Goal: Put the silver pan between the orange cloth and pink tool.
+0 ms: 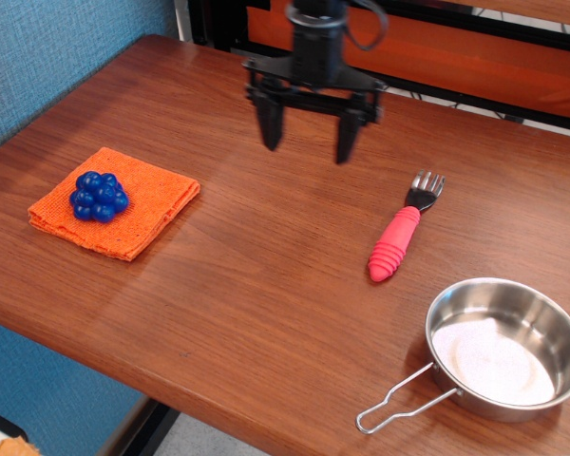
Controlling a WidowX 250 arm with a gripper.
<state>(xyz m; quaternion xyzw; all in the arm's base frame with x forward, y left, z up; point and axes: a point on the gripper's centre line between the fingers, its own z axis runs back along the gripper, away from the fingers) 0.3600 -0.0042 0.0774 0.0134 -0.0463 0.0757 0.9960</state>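
Note:
The silver pan sits at the front right of the wooden table, its looped wire handle pointing front-left toward the table's front edge. The pink tool, a fork with silver tines, lies just behind the pan. The orange cloth lies flat at the left. My gripper hangs open and empty above the back middle of the table, between cloth and fork and far behind the pan.
A blue bumpy ball cluster rests on the cloth. A blue wall stands at the left. Orange and black framing runs behind the table's far edge. The table's front edge runs diagonally below.

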